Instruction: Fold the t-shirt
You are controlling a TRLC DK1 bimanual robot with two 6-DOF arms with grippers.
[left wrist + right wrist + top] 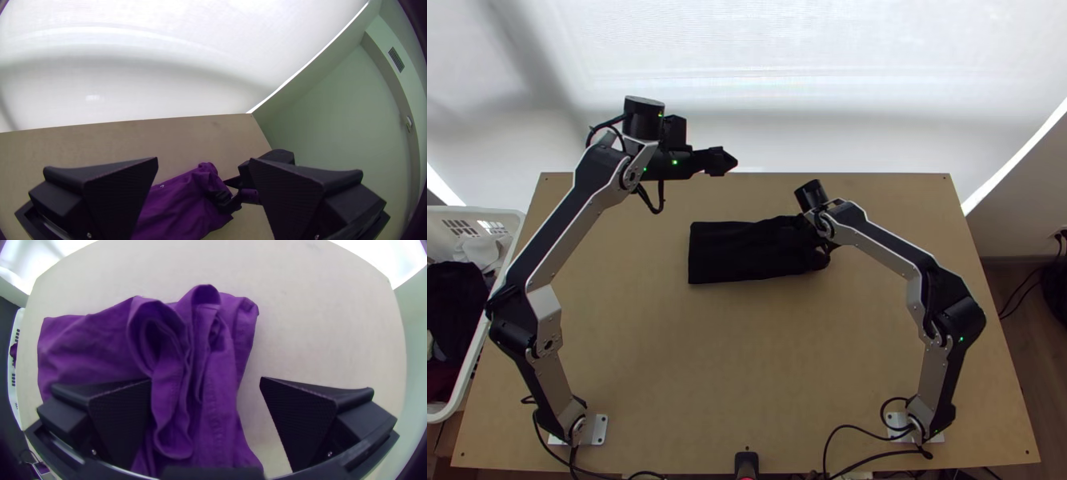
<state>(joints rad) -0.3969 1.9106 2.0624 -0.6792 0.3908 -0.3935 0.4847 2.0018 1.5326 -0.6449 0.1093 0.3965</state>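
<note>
My left gripper (725, 161) is raised near the table's far edge, up and left of the t-shirt (735, 254); in the left wrist view that gripper (203, 159) is open and holds nothing. The shirt lies in a folded strip, flat at its left end, with bunched, looped layers at its right end. Over that bunched end is my right gripper (821, 242). In the right wrist view the right gripper (207, 380) stands open, one finger over the purple cloth (213, 386) and the other above bare table beside it.
A white basket (495, 214) with clothes in it stands at the table's left side. Wooden table surface (747, 352) lies between the shirt and the near edge, where cables run by the arm bases. A white screen rises behind the far edge.
</note>
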